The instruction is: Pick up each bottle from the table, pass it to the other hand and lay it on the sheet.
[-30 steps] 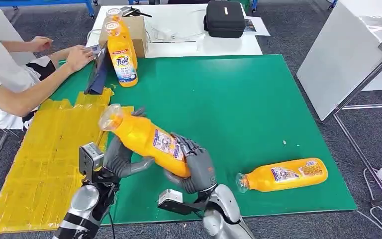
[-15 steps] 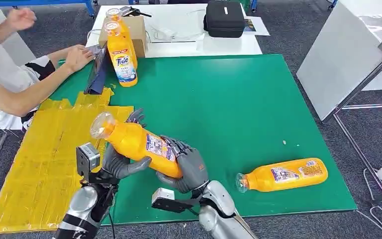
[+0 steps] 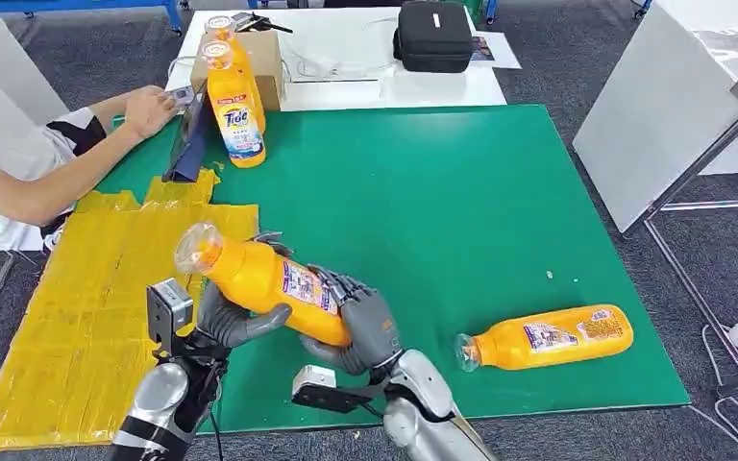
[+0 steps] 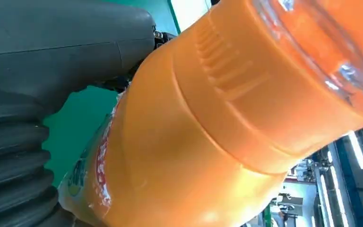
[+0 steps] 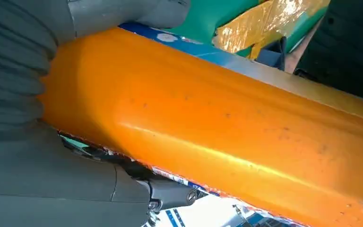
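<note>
While both robot hands grip it, an orange bottle (image 3: pixel 267 280) hangs tilted in the air above the near edge of a green surface (image 3: pixel 461 211), its clear cap end raised and pointing toward a yellow sheet (image 3: pixel 86 307). The left robot hand (image 3: pixel 231 317) wraps the bottle from below near its neck end, thumb across the front and fingers curled behind. The right robot hand (image 3: pixel 365 327) clasps the bottle's base end, fingers folded over the label. Seen from the left wrist, the bottle (image 4: pixel 208 142) sits right against the grey thumb. Seen from the right wrist, its orange side (image 5: pixel 227 137) runs across the palm, with green surface and a strip of yellow sheet behind.

The sheet is wrinkled and lies on the left part of the surface, its edge just beside the held bottle's cap.

A second bottle (image 3: pixel 548 338) lies on its side near the front right corner of the surface, cap toward the robot hands, well apart from them. Two more bottles (image 3: pixel 235 106) stand upright at the far left edge, one behind the other, beside a cardboard box (image 3: pixel 267 60).

A person (image 3: pixel 19 163) sits at the far left, one hand (image 3: pixel 149 108) resting near the upright bottles. A black case (image 3: pixel 432 36) sits on a white table (image 3: pixel 346 86) beyond.
</note>
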